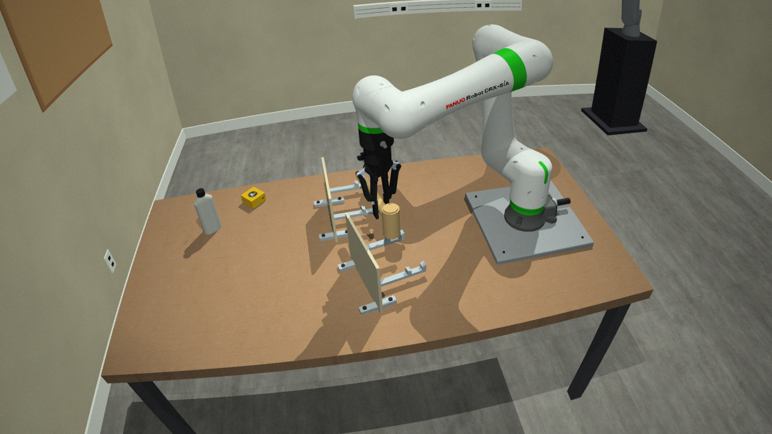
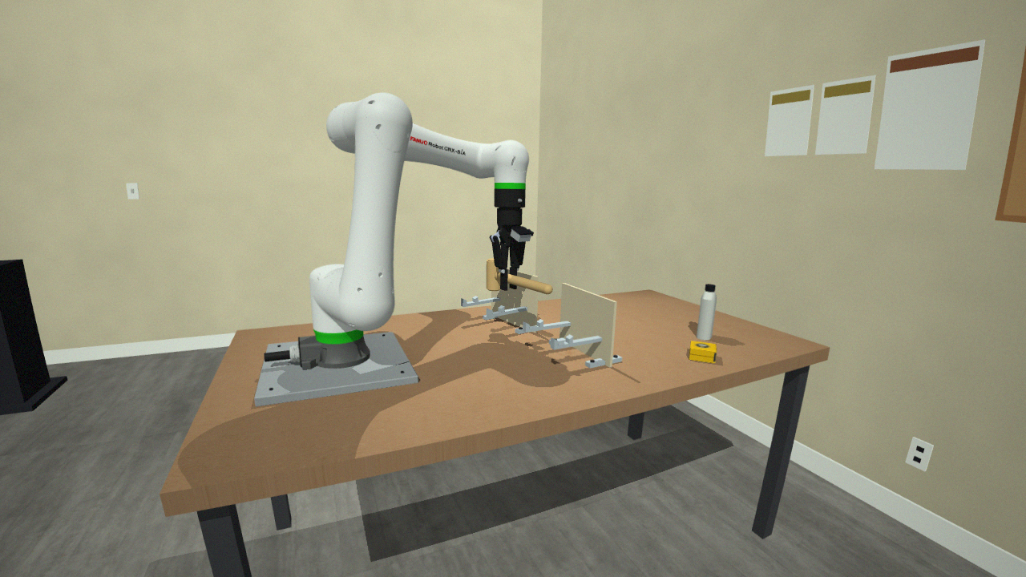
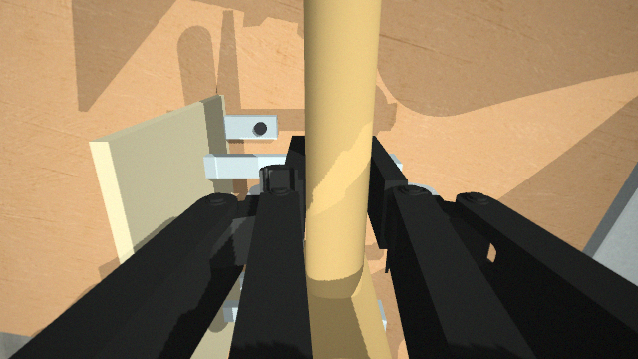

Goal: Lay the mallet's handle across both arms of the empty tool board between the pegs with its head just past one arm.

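Observation:
My gripper (image 1: 377, 207) is shut on the wooden mallet's handle (image 3: 339, 150) and holds the mallet in the air above the table. The mallet's cylindrical head (image 1: 391, 221) hangs on the side towards the table's near edge. In the exterior view the gripper (image 2: 510, 280) holds the mallet level, with the head (image 2: 492, 274) to the left and the handle end (image 2: 541, 288) to the right. Two tool boards stand on the table, a far board (image 1: 326, 199) and a near board (image 1: 364, 264). Each has grey arms with pegs, and nothing lies on the arms. The mallet hovers over the arms between the two boards.
A grey bottle (image 1: 207, 211) and a small yellow box (image 1: 253, 197) stand at the table's far left. The robot base plate (image 1: 526, 229) sits on the right. In the wrist view a board panel (image 3: 155, 170) and a grey arm (image 3: 239, 165) lie left of the fingers.

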`<action>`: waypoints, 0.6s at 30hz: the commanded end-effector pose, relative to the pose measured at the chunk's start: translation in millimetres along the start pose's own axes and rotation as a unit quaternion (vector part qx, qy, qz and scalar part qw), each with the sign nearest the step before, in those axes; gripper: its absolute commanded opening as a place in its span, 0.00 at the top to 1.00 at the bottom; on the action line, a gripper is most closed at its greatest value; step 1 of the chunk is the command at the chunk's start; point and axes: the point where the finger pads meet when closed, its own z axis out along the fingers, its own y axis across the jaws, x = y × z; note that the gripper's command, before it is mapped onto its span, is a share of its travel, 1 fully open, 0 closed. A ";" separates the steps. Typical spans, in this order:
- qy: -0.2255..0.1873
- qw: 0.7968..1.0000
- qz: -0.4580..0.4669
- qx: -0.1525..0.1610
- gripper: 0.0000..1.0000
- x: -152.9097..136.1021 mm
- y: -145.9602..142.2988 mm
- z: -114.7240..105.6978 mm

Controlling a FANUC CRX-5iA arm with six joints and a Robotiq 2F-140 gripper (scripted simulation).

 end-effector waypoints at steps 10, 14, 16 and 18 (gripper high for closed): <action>-0.002 1.000 -0.001 0.000 0.90 115.0 7.0 2.0; -0.002 1.000 -0.001 0.000 0.90 154.6 16.5 3.2; -0.002 1.000 -0.001 0.000 0.90 163.7 19.2 3.4; -0.002 1.000 0.000 0.000 0.90 164.1 19.3 3.4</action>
